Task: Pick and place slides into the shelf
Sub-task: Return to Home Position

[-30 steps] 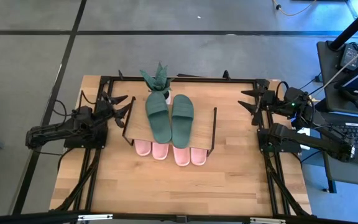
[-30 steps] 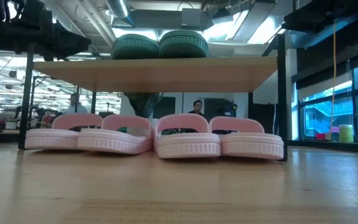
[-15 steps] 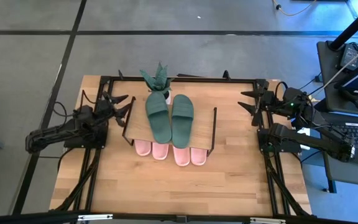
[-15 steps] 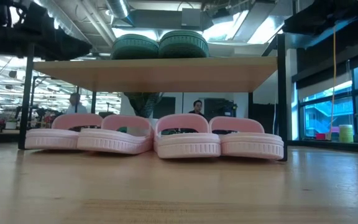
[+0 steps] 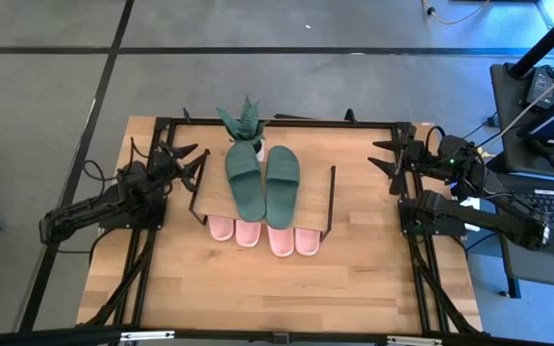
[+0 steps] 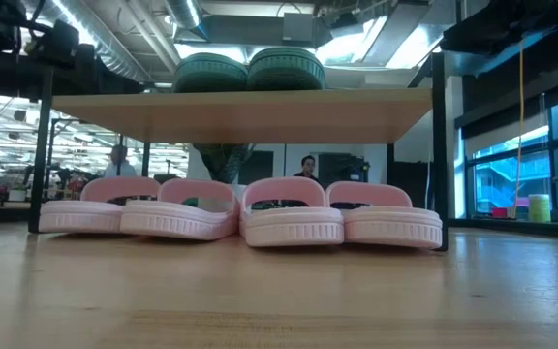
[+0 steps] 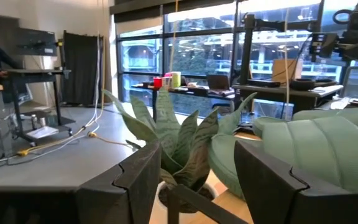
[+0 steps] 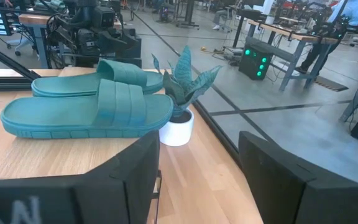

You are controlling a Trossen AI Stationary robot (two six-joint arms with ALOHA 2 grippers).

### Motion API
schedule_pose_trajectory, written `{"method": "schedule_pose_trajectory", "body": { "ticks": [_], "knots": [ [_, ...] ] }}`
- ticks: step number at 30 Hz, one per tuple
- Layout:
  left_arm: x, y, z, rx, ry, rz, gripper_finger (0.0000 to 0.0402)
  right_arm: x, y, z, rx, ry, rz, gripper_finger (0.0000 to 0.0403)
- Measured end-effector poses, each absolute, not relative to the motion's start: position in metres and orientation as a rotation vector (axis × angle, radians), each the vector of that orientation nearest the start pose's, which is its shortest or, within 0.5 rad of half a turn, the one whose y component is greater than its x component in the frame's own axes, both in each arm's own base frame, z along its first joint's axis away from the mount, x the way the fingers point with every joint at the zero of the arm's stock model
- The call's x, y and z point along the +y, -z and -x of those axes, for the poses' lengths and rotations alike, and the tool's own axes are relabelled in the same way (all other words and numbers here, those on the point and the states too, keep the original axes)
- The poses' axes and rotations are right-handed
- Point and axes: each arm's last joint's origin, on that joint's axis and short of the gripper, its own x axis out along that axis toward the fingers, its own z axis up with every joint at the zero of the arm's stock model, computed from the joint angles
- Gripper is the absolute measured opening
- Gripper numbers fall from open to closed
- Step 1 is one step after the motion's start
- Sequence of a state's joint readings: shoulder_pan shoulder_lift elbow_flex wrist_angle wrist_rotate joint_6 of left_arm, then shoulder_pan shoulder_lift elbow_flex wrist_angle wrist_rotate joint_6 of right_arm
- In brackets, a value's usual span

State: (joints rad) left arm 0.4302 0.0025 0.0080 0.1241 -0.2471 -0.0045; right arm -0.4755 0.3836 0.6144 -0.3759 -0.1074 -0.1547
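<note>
Wooden tabletop [image 5: 258,288] carries the low shelf of light board and black wire legs [image 5: 215,198] at centre: dark green rubber slides [image 5: 263,180] on top, four light pink slides [image 5: 263,234] beneath. Left gripper [image 5: 188,165] and right gripper [image 5: 385,161] flank it, fingers released

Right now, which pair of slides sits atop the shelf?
The dark green rubber slides, on the light wooden shelf board; both pink rubber pairs sit underneath.

The left pincer [image 5: 187,161] sits spread apart left of the shelf [image 5: 314,197]; the right pincer [image 5: 383,157], also spread, sits right of it.
</note>
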Motion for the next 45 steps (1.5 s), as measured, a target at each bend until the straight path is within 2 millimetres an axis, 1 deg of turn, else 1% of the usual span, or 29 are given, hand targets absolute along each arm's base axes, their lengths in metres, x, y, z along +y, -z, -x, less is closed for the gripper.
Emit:
{"method": "schedule_pose_trajectory", "body": {
  "ticks": [7,9,11,15,19,23,27,30,36,42,45],
  "knots": [
    [0.047,-0.178,-0.083,-0.128,-0.707,-0.009,0.0196,-0.041,-0.304,-0.087,0.150,0.358,0.103,0.0220],
    [0.047,-0.178,-0.083,-0.128,-0.707,-0.008,0.0196,-0.042,-0.302,-0.089,0.110,0.361,0.107,0.0220],
    [0.047,-0.178,-0.083,-0.127,-0.707,-0.009,0.0196,-0.045,-0.292,-0.095,0.057,0.365,0.104,0.0220],
    [0.047,-0.177,-0.083,-0.127,-0.707,-0.009,0.0196,-0.051,-0.257,-0.106,-0.005,0.370,0.121,0.0220],
    [0.047,-0.178,-0.083,-0.127,-0.708,-0.010,0.0196,-0.054,-0.228,-0.110,-0.052,0.388,0.134,0.0220],
    [0.047,-0.178,-0.083,-0.128,-0.708,-0.012,0.0196,-0.053,-0.212,-0.108,-0.082,0.408,0.133,0.0220],
    [0.047,-0.178,-0.083,-0.128,-0.708,-0.013,0.0196,-0.050,-0.209,-0.101,-0.093,0.416,0.137,0.0220],
    [0.047,-0.178,-0.083,-0.128,-0.708,-0.013,0.0196,-0.049,-0.209,-0.093,-0.095,0.461,0.132,0.0220],
    [0.047,-0.178,-0.083,-0.129,-0.708,-0.013,0.0196,-0.043,-0.208,-0.077,-0.128,0.489,0.117,0.0220],
    [0.047,-0.178,-0.083,-0.129,-0.710,-0.014,0.0196,-0.044,-0.207,-0.076,-0.114,0.499,0.122,0.0220],
    [0.047,-0.178,-0.083,-0.129,-0.710,-0.014,0.0196,-0.045,-0.205,-0.077,-0.136,0.503,0.130,0.0220]
  ]
}}
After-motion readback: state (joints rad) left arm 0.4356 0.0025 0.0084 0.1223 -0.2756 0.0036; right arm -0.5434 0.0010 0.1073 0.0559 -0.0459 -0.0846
